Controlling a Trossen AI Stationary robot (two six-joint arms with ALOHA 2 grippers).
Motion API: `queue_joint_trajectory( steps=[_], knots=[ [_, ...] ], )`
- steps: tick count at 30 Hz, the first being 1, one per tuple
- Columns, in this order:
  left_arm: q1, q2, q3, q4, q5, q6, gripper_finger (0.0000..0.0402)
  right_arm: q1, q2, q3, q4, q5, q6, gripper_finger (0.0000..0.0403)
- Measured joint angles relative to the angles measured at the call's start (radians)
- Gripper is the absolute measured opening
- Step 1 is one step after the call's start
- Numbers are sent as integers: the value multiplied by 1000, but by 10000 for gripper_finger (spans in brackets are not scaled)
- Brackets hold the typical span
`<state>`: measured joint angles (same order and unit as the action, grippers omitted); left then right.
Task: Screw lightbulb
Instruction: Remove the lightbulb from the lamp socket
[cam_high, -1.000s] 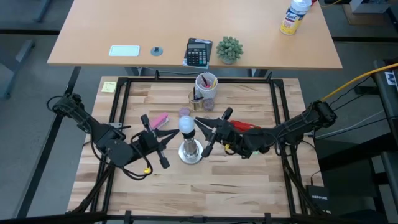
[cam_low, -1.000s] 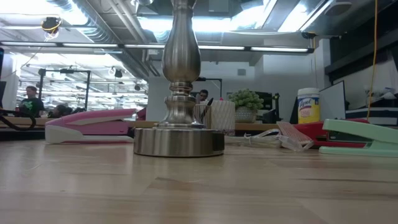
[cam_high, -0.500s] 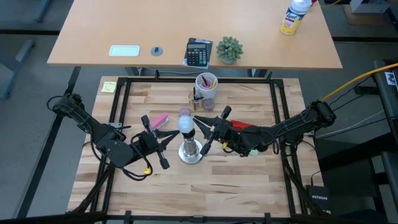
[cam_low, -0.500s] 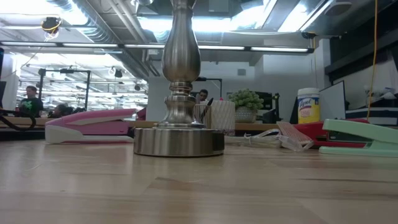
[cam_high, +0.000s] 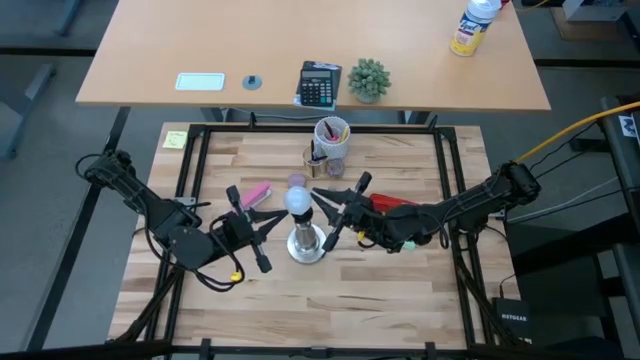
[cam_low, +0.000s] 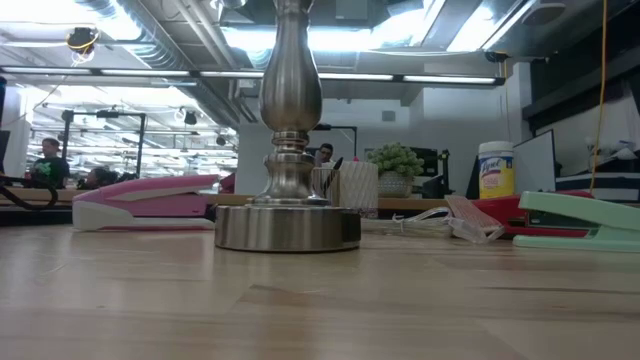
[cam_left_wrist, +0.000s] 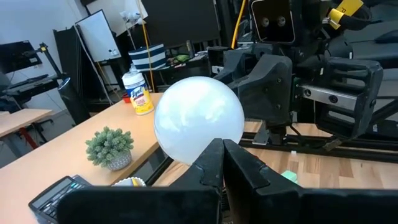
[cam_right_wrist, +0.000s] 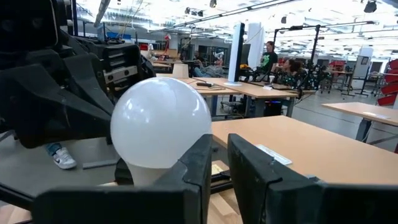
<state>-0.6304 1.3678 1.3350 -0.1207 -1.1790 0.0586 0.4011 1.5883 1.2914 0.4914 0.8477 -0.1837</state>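
The white round lightbulb (cam_high: 298, 200) sits on top of the silver socket stand (cam_high: 306, 243), whose round base (cam_low: 288, 227) rests on the wooden table. My left gripper (cam_high: 281, 217) is shut, just left of the bulb and level with it; the bulb fills its wrist view (cam_left_wrist: 199, 118) right behind the fingertips. My right gripper (cam_high: 317, 193) is close on the bulb's right, its fingers nearly together with only a narrow gap; its wrist view shows the bulb (cam_right_wrist: 160, 130) beside one finger. My left gripper's shut fingertips (cam_left_wrist: 214, 155) stand level against the bulb's lower left side; I cannot tell whether they touch it. My right gripper's finger (cam_right_wrist: 198, 165) lies level beside the bulb's right side (cam_right_wrist: 202, 140); I cannot tell whether it touches.
A pink stapler (cam_high: 258, 192) lies behind my left gripper, and a red one (cam_high: 395, 203) and a green one (cam_low: 585, 220) lie under my right arm. A purple cap (cam_high: 296, 180) and a pen cup (cam_high: 332, 134) stand behind the stand.
My right gripper has edged slightly toward the table's left, closer to the bulb. The stand has stayed in place.
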Motion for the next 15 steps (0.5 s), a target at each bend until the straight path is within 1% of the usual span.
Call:
queue_joint_trajectory(
  steps=[10,15],
  knots=[
    [0,0,0,0,0,0,1,7,-2,0,-13,17,0,114],
    [2,0,0,0,-4,0,1,45,-2,-1,-54,103,-1,119]
  ],
)
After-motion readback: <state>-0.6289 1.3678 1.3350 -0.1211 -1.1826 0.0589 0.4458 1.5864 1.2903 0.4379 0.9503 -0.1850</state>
